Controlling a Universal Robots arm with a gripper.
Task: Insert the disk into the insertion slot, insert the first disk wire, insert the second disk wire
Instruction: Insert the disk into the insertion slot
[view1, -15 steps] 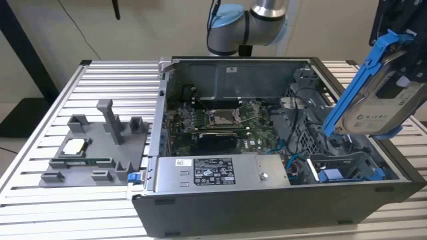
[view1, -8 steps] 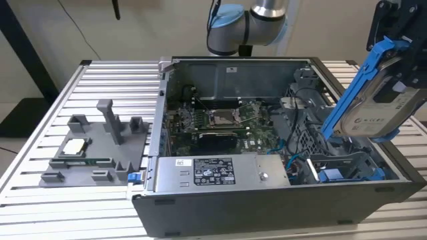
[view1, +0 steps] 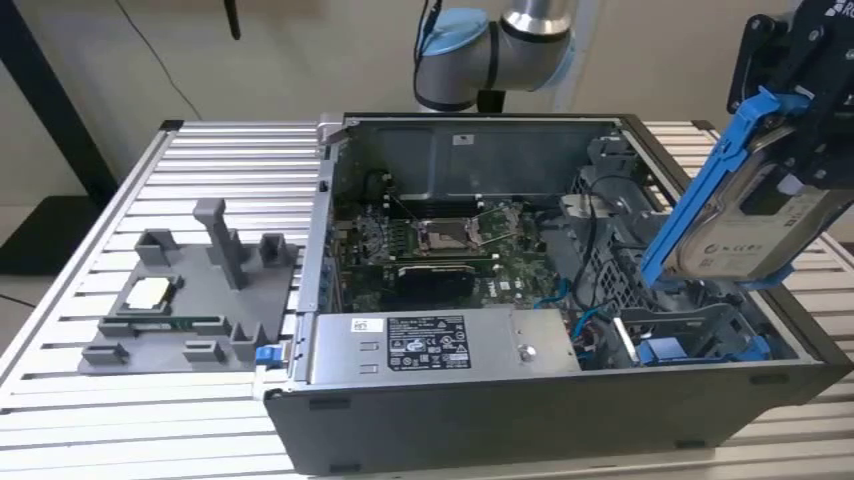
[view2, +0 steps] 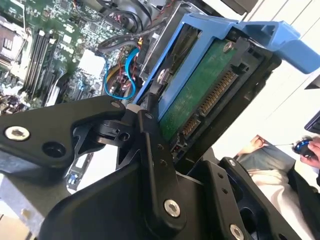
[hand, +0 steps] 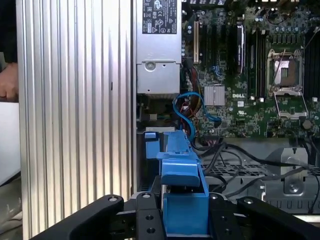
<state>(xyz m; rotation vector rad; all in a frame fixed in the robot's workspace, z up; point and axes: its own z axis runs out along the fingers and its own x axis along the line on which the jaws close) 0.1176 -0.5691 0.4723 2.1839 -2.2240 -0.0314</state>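
My gripper (view1: 797, 150) is shut on the disk (view1: 750, 232), a grey drive with a white label in a bright blue carrier frame. It hangs tilted above the right end of the open computer case (view1: 534, 420) in the exterior view. Below it lies the insertion slot (view1: 694, 335), a drive bay with blue plastic parts inside. In the second wrist view the disk (view2: 200, 95) shows its green circuit board and connector between my black fingers (view2: 150, 130). In the first wrist view the gripper (hand: 182, 217) clamps the blue carrier (hand: 181, 175). A blue wire (hand: 190, 107) loops near the bay.
A silver labelled power-supply box (view1: 427, 345) fills the case's front, with the green motherboard (view1: 441, 240) behind it. A grey fixture (view1: 187, 300) with small parts sits on the slatted metal table (view1: 80, 400) at the exterior view's left. A person's hand (hand: 7, 82) rests beside the table.
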